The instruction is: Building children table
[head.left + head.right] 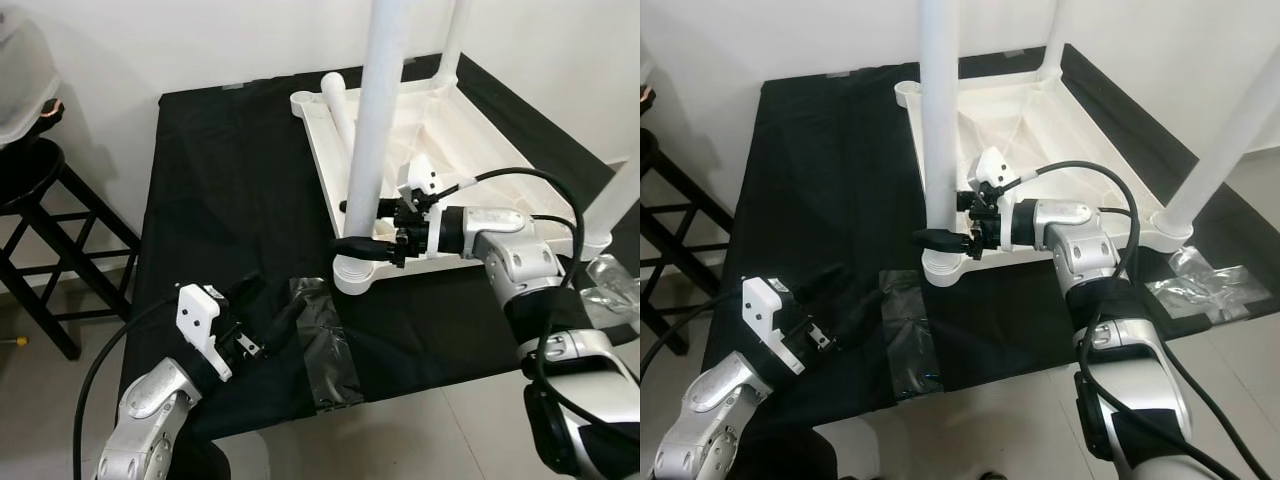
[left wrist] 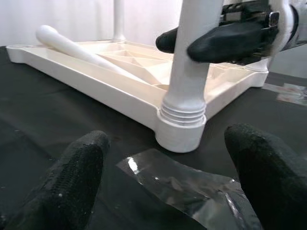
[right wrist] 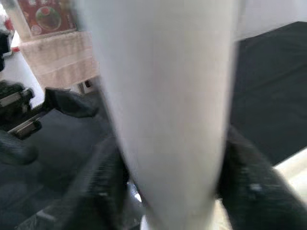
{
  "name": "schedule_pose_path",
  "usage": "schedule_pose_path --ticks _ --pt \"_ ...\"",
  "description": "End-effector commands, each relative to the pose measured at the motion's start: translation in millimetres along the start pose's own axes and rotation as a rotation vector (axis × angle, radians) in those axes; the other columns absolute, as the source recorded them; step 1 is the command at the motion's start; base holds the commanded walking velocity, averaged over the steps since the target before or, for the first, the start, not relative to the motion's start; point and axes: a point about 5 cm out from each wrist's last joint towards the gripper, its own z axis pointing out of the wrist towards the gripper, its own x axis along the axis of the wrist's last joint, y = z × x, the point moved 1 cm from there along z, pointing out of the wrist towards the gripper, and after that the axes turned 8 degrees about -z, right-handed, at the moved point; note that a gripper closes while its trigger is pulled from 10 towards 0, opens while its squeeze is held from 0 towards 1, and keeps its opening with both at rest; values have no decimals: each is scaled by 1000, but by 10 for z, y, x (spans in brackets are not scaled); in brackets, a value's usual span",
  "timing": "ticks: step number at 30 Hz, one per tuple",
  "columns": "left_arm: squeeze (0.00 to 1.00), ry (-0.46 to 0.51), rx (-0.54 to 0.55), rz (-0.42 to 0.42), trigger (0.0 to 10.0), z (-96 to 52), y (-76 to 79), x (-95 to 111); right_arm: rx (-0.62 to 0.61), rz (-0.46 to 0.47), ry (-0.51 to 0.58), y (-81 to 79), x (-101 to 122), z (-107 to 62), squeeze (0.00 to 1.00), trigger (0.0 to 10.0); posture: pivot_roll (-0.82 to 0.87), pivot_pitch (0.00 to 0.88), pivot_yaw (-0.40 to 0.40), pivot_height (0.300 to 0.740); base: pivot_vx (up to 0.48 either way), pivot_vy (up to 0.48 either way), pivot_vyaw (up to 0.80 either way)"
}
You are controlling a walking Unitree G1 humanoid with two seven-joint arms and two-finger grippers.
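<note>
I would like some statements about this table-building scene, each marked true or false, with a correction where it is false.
1. The right claw is closed around the upright white leg near its base. True.
2. The left claw holds the loose leg. False: its fingers are open and hold nothing; it hovers over the black cloth near a clear plastic wrap.
3. The white tabletop lies upside down on the black cloth. True.
4. One loose leg lies inside the tabletop. True.
5. A white chair stands beside the cloth. False: it is a black stool.
</note>
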Motion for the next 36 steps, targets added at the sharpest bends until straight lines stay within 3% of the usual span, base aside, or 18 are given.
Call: schedule_pose_path --ticks 1,9,11,12,13,14,15,16,17,18,20,25,26,27,29,30,31,36 --pt "0 -2 -37 -8 10000 -30 62 -9 0 16 11 31 2 -41 0 0 6 167 7 740 0 0 0" --pt "0 12 -73 -41 10000 -41 112 1 -83 48 -10 62 -147 -210 0 0 -16 179 -1 740 0 0 0" --pt "0 25 -75 -63 10000 -36 110 17 -267 79 -68 11 -369 -278 0 0 -35 192 -16 740 0 0 0" --pt "0 25 -75 -63 10000 -36 110 17 -267 79 -68 11 -369 -278 0 0 -35 192 -16 740 0 0 0" --pt "0 29 -77 -72 10000 -35 106 25 -386 98 -100 -53 -479 -264 0 0 -40 194 -18 740 0 0 0" --pt "0 30 -82 -78 10000 -37 96 33 -648 182 -144 -179 -652 -180 0 0 -51 200 -5 740 0 0 0" --pt "0 30 -82 -78 10000 -37 96 33 -648 182 -144 -179 -652 -180 0 0 -51 200 -5 740 0 0 0" --pt "0 29 -85 -82 10000 -38 89 37 -839 249 -187 -283 -761 -181 0 0 -51 200 -5 740 0 0 0" --pt "0 29 -85 -82 10000 -38 89 37 -839 249 -187 -283 -761 -181 0 0 -51 200 -5 740 0 0 0" --pt "0 22 -89 -85 10000 -27 72 35 -866 315 -233 -642 -900 -8 0 0 -56 204 29 740 0 0 0" --pt "0 4 -102 -86 10000 -7 43 21 -782 226 -271 -927 -843 217 0 0 -83 194 57 740 0 0 0" --pt "0 -21 -147 -101 10000 25 34 -7 -844 232 -271 -745 -841 144 0 0 -71 179 38 740 0 0 0" --pt "0 -26 -153 -101 10000 25 31 -12 -851 244 -278 -731 -842 145 0 1451 -75 174 39 740 0 0 0" --pt "0 -25 -147 -101 10000 18 26 -15 -850 240 -276 -727 -812 160 0 10000 -73 174 39 740 0 0 0" --pt "0 -20 -134 -102 10000 5 17 -16 -853 239 -273 -747 -754 177 0 10000 -72 174 38 740 0 0 0" --pt "0 -18 -129 -103 10000 1 15 -17 -835 237 -254 -742 -709 184 906 10000 -66 169 36 740 0 0 0" --pt "0 -17 -127 -103 10000 -1 14 -18 -822 238 -242 -740 -681 189 1000 10000 -66 169 36 740 0 0 0" --pt "0 -18 -128 -106 10000 4 15 -22 -779 240 -161 -705 -508 223 1000 10000 -61 167 34 740 0 0 0"
